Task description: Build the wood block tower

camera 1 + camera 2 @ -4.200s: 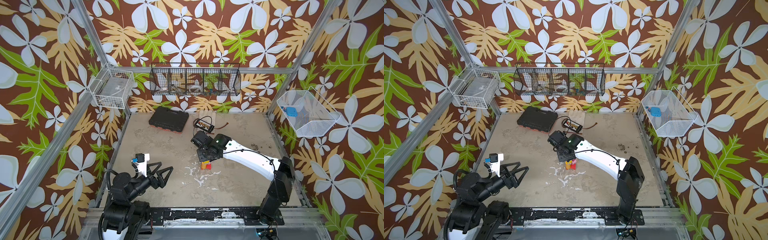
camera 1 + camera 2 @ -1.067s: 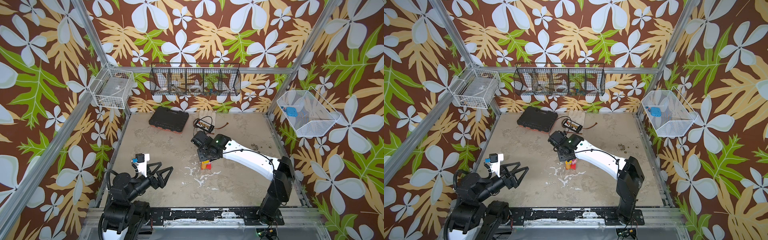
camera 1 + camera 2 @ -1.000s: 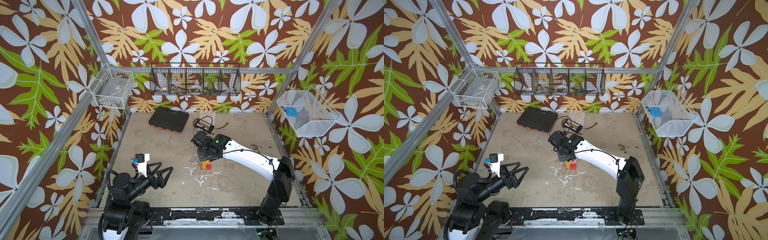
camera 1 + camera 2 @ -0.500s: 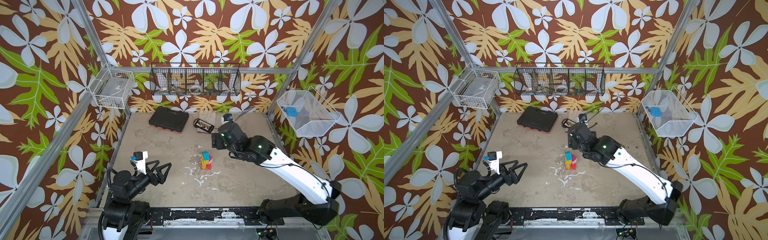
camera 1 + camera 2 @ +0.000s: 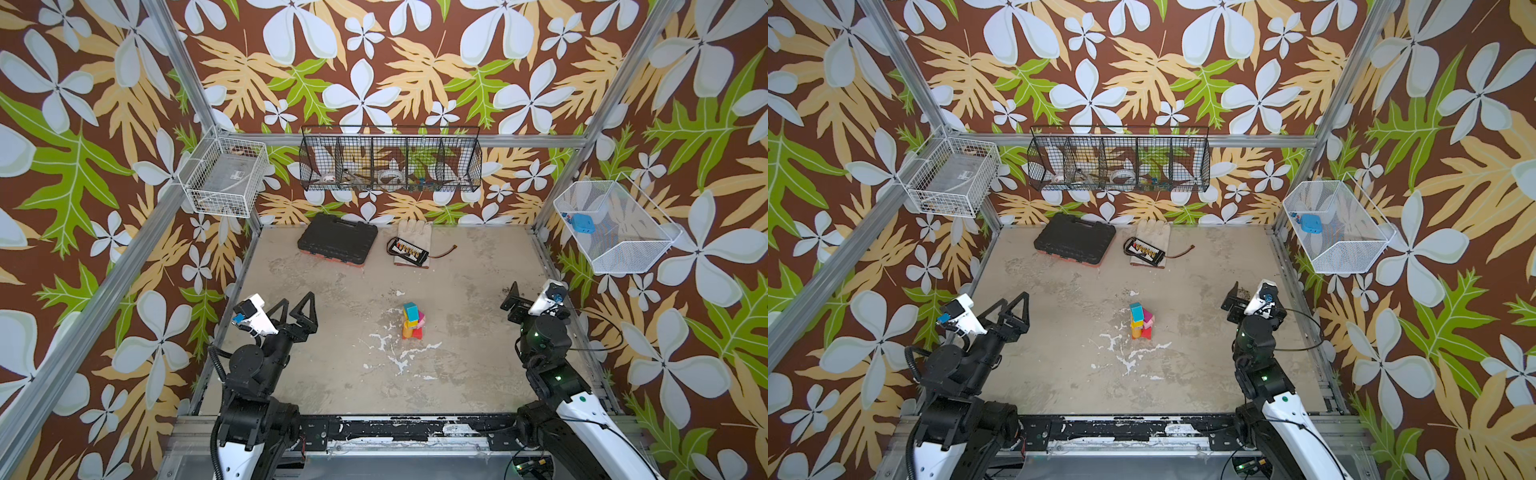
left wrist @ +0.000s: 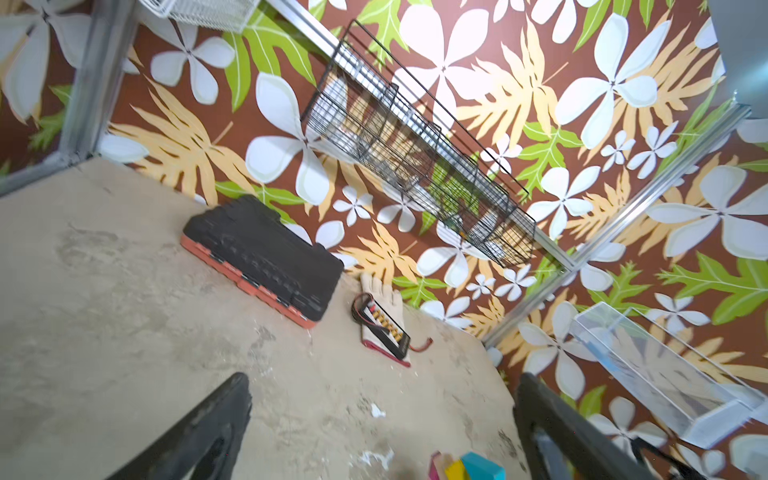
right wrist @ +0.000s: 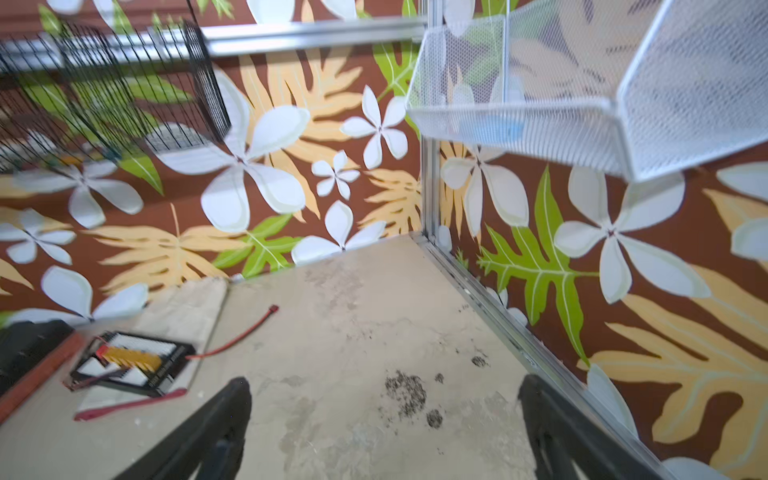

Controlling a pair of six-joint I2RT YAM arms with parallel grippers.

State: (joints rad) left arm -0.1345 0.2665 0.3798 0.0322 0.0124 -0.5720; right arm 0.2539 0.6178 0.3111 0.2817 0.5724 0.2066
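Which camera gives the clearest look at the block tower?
A top view: both top views show the tower whole and unobstructed, teal block on top, red and orange at the base. The left wrist view catches only its top, blurred, at the frame edge. The right wrist view misses it.

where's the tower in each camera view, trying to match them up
top view: tower mid-floor between the two arms, nearer the camera than the glove.
top view: tower in the same mid-floor spot.
left wrist: tower cut off at the picture's edge, seen through the open left gripper.
right wrist: not in it.
shared landmark: the glove by the back wall shows in all four.
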